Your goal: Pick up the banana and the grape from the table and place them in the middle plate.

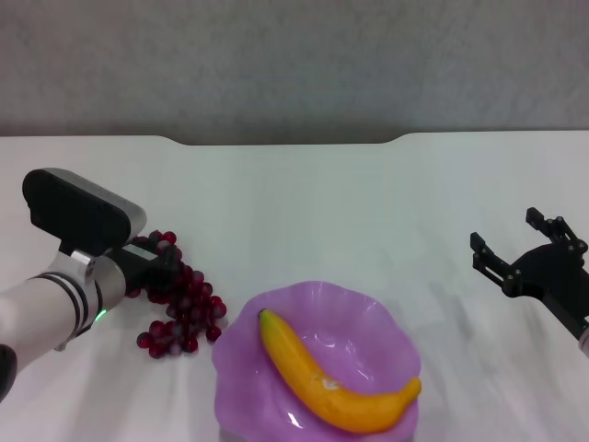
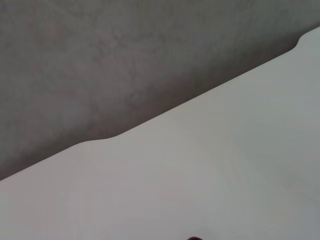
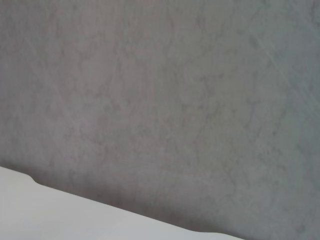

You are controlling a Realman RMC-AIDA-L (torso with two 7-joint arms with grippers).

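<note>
The banana [image 1: 336, 382] lies inside the middle plate [image 1: 368, 318], a purple scalloped dish at the front centre of the table [image 1: 322, 203]. The grape bunch [image 1: 189, 308] lies on the table to the left of the plate. My left gripper [image 1: 156, 265] is down at the far end of the bunch, touching it, with grapes around its dark tip. My right gripper [image 1: 512, 238] is open and empty above the table to the right of the plate. In the left wrist view a small dark red bit of the grape [image 2: 195, 238] shows at the picture's edge.
A grey wall [image 1: 294, 64] stands behind the table's notched back edge [image 1: 285, 143]. Both wrist views show the white table [image 2: 225, 175] [image 3: 50, 215] and the grey wall [image 3: 175, 100].
</note>
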